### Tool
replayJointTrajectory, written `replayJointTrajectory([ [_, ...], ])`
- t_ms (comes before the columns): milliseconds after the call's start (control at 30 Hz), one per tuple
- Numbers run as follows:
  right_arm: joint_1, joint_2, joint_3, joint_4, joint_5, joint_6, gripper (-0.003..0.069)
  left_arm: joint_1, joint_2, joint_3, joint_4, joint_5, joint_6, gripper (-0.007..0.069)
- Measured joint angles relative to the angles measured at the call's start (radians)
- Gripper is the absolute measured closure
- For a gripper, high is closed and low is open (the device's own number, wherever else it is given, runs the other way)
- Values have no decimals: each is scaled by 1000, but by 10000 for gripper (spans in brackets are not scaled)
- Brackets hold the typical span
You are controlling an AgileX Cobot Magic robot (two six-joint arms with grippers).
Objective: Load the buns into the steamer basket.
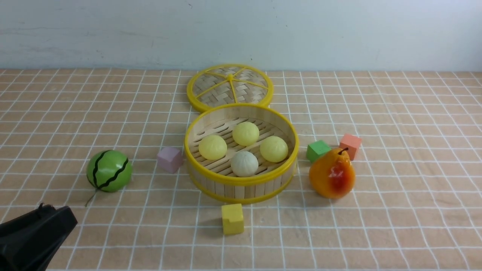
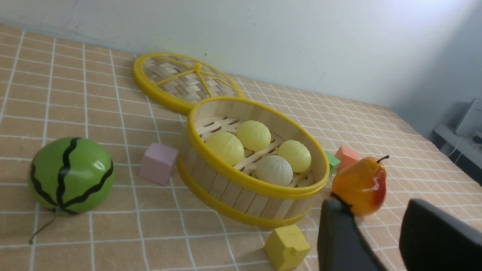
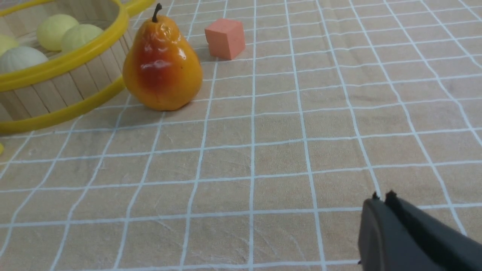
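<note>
At the near left corner of the counter [image 1: 376,233], the left claw [image 1: 56,214] hangs high and drawn back, well apart from everything; its wrist view shows its two dark fingers [image 2: 340,241] standing apart with nothing between them. The right claw [image 3: 382,203] does not appear in the front view; in its own wrist view it hangs low over bare cloth, well short of the pear [image 3: 162,64], and its fingers seem pressed together with nothing gripped, though only their tips show, so that is not certain. Next out, a yellow block [image 1: 232,218] lies just near of the steamer basket [image 1: 241,181]. The watermelon ball [image 1: 109,170] rests to the left, and the pear stands upright just right of the basket. A pink block [image 1: 170,159] lies beside the basket's left wall. All four buns [image 1: 244,163] lie on the slatted floor inside the basket: the off-white one nearest, one pale yellow to its left, one to its right, one farthest. A green block [image 1: 318,150] and an orange block [image 1: 350,145] sit just behind the pear. Farthest, the woven lid [image 1: 229,87] lies flat, touching or nearly touching the basket's far rim.
</note>
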Motion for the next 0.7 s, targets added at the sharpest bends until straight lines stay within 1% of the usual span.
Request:
replayJointTrajectory([
  [467, 0, 0, 0, 0, 0, 1, 648, 0, 0, 0, 0, 0, 0, 387],
  [533, 0, 0, 0, 0, 0, 1, 646, 0, 0, 1, 5, -9, 3, 387],
  [633, -1, 0, 0, 0, 0, 1, 641, 4, 0, 2, 12, -70, 27, 394],
  [700, -1, 0, 0, -1, 0, 1, 638, 32, -9, 2, 24, -92, 32, 408],
])
